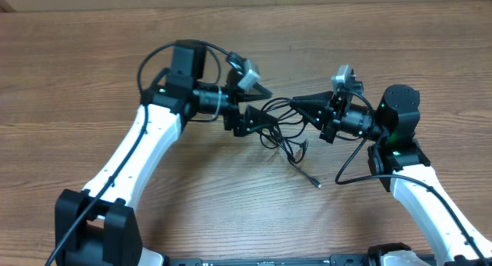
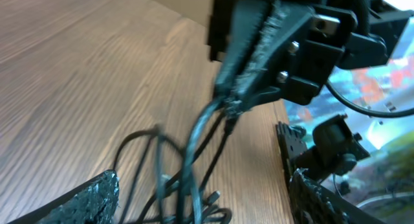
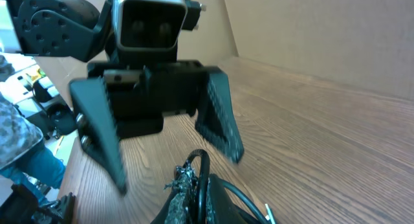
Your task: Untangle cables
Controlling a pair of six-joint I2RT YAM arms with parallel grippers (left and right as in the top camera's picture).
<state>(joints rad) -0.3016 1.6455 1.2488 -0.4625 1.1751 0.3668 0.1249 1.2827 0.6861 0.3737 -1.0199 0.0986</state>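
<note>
pinching the cables (image 1: 292, 152) in the right tool (image 1: 298, 103), holding the left tool (image 1: 264, 110) spread wide beside, trailing over the worktop (image 1: 77, 66)

Your left arm (image 1: 142, 147) and right arm (image 1: 430, 197) wear white shells over black joints, with small green lights (image 1: 164, 89) glowing at them. Thick black wires (image 1: 144, 62) loop alongside. Grey wrist cameras (image 1: 246, 72) top each wrist; your black right gripper (image 2: 233, 102) shows two silver screws (image 2: 294, 48) and rough-textured finger pads (image 2: 262, 49).
</note>
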